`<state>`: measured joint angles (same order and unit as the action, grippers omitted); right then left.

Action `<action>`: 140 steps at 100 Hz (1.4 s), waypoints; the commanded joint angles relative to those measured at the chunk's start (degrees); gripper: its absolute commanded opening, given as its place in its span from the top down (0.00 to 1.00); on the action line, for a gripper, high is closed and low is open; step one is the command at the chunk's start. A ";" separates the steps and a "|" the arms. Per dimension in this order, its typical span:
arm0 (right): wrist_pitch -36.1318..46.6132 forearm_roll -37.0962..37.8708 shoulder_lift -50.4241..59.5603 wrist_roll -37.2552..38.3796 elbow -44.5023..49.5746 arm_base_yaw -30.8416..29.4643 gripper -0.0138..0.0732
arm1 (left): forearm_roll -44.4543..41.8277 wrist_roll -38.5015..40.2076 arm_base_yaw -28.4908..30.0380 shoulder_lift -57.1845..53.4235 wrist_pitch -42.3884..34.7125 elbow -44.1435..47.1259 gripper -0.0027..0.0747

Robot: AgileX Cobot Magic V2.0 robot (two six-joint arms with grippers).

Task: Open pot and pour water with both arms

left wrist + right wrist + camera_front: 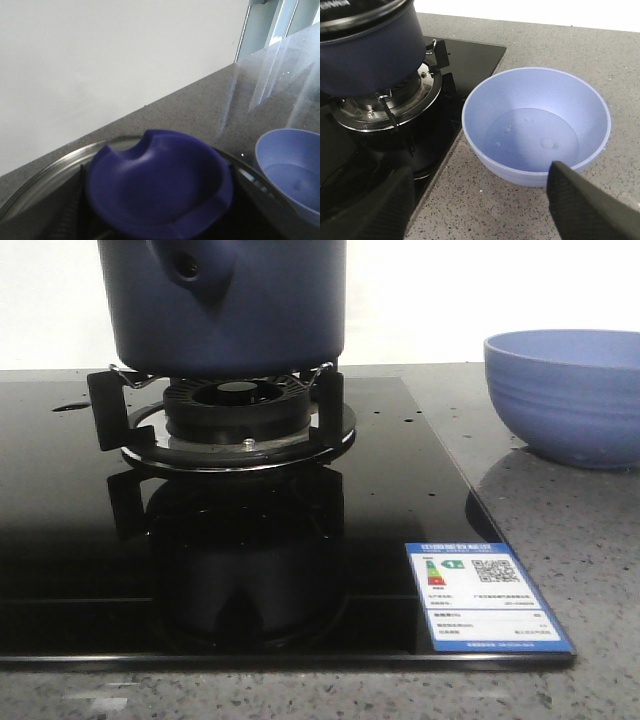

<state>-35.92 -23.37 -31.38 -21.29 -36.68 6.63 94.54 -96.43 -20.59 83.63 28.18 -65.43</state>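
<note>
While the pot sits on the burner, right hand spread wide and empty near the bowl, left hand's grip hidden, cannot tell.

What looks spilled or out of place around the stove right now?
What looks like a small puddle with stray droplets lies on the black glass cooktop, far left behind the burner. Otherwise the pot sits level on its supports, and the bowl stands upright, holding water.

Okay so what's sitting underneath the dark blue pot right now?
The pot rests on the black prongs of a gas burner set in the black glass cooktop. The burner's ribbed cap and chrome ring show; the pot's underside is hidden and the cap's top partly visible.
</note>
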 commanded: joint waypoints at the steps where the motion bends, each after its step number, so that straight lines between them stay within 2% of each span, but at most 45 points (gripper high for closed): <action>1: 3.19 -0.06 -0.72 -0.50 -2.09 0.18 0.26 | 2.86 0.31 0.27 -3.40 1.48 -3.42 0.40; 33: 4.03 -0.07 -5.99 -0.10 -2.09 0.18 0.26 | 2.77 0.31 7.66 -8.56 3.09 -3.67 0.40; 52: 5.11 -0.07 -12.77 0.11 -4.01 -2.94 0.26 | 2.48 0.31 12.94 -12.42 3.09 -3.67 0.40; 88: -10.69 -0.07 -31.52 3.52 -22.90 -14.86 0.26 | -0.04 0.95 23.14 -16.47 3.31 -3.67 0.40; 117: -15.94 1.86 -45.92 3.61 -30.11 -15.82 0.27 | -0.07 0.95 24.17 -16.56 3.56 -3.67 0.40; 129: -16.70 3.47 -49.43 3.61 -30.79 -15.82 0.35 | -0.07 0.95 24.17 -16.36 3.56 -3.67 0.40; 134: -16.70 3.58 -50.40 3.61 -30.79 -15.82 0.42 | -0.07 0.95 24.17 -16.23 3.56 -3.67 0.40; 140: -16.79 3.58 -51.09 3.61 -30.79 -15.82 0.55 | -0.17 0.95 24.17 -16.23 3.56 -3.67 0.40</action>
<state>-53.65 -19.38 -83.27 -17.67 -65.41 -8.76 91.24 -96.19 3.41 68.95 30.99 -66.73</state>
